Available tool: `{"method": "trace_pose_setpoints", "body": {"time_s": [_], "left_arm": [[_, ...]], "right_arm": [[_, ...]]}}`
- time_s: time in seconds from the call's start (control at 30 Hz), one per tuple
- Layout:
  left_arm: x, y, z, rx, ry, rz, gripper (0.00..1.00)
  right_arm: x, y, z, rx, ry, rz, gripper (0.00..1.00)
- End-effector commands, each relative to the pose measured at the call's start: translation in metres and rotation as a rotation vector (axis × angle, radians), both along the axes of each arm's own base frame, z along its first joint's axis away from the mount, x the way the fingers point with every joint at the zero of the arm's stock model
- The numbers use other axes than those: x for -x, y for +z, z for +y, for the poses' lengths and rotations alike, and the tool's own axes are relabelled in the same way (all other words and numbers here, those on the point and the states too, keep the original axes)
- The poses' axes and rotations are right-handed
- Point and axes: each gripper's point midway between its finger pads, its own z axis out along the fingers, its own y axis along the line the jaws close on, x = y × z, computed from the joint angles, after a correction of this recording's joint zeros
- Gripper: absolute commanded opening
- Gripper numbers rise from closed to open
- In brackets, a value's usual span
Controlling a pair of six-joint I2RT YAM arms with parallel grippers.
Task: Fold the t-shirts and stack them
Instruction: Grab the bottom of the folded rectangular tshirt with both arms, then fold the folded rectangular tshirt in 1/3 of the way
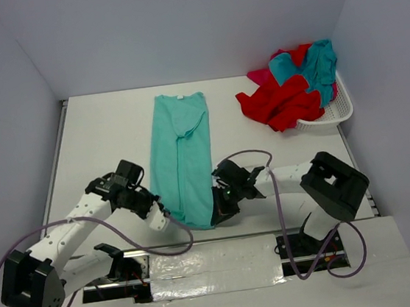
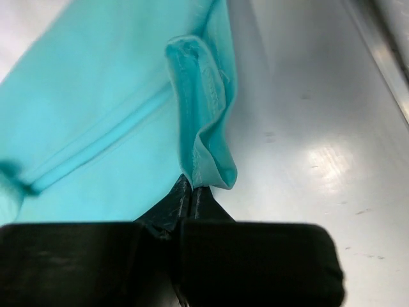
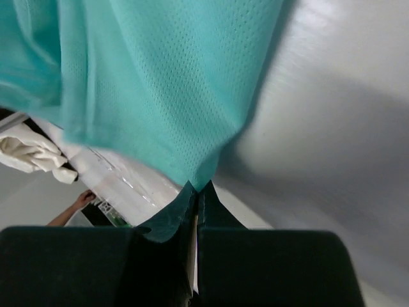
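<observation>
Top external: teal t-shirt narrowed lengthwise, hem pinched by left gripper, right gripper; other t-shirts heaped, no stack.

Top external camera looks down from above and behind the arm bases, covering the whole table to the far wall. Wrist cameras sit close behind the left gripper and right gripper, each facing outward along it. All three share the near hem of the teal t-shirt.
</observation>
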Motion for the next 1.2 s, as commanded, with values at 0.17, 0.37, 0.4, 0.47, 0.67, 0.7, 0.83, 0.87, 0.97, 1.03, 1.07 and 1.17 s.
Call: {"method": "trace_pose_setpoints", "body": {"time_s": [0.17,0.37,0.4,0.47,0.67,0.7,0.83,0.87,0.97,1.03,1.07,1.17], "left_arm": [[-0.061,0.078,-0.022,0.142,0.441,0.256,0.0],[-0.116,0.1,-0.024,0.196,0.631,0.3,0.0],[-0.123,0.097,-0.023,0.194,0.669,0.311,0.0],[-0.145,0.098,-0.025,0.209,0.705,0.281,0.0],[-0.215,0.095,-0.013,0.289,0.851,0.237,0.0],[-0.222,0.093,-0.011,0.293,0.879,0.243,0.0],[-0.244,0.08,0.0,0.299,0.935,0.27,0.0],[-0.247,0.075,0.0,0.295,0.939,0.277,0.0],[-0.255,0.066,-0.004,0.309,0.947,0.292,0.0],[-0.265,0.067,-0.007,0.336,0.952,0.284,0.0],[-0.269,0.061,-0.006,0.332,0.972,0.295,0.0],[-0.284,0.053,-0.002,0.327,1.027,0.28,0.0]], "right_arm": [[-0.091,0.087,-0.022,-0.018,-0.09,-0.24,0.0],[-0.163,0.114,-0.021,-0.041,-0.131,-0.305,0.0],[-0.18,0.116,-0.018,-0.038,-0.136,-0.316,0.0],[-0.202,0.126,-0.013,-0.041,-0.144,-0.344,0.0],[-0.241,0.105,-0.014,-0.029,-0.187,-0.268,0.0],[-0.253,0.104,-0.016,-0.018,-0.205,-0.275,0.0],[-0.281,0.104,-0.027,-0.003,-0.25,-0.283,0.0],[-0.286,0.103,-0.03,0.005,-0.249,-0.291,0.0],[-0.305,0.097,-0.027,0.017,-0.231,-0.291,0.0],[-0.309,0.092,-0.026,0.023,-0.222,-0.276,0.0],[-0.314,0.087,-0.024,0.02,-0.221,-0.269,0.0],[-0.323,0.077,-0.023,0.011,-0.229,-0.245,0.0]]}}
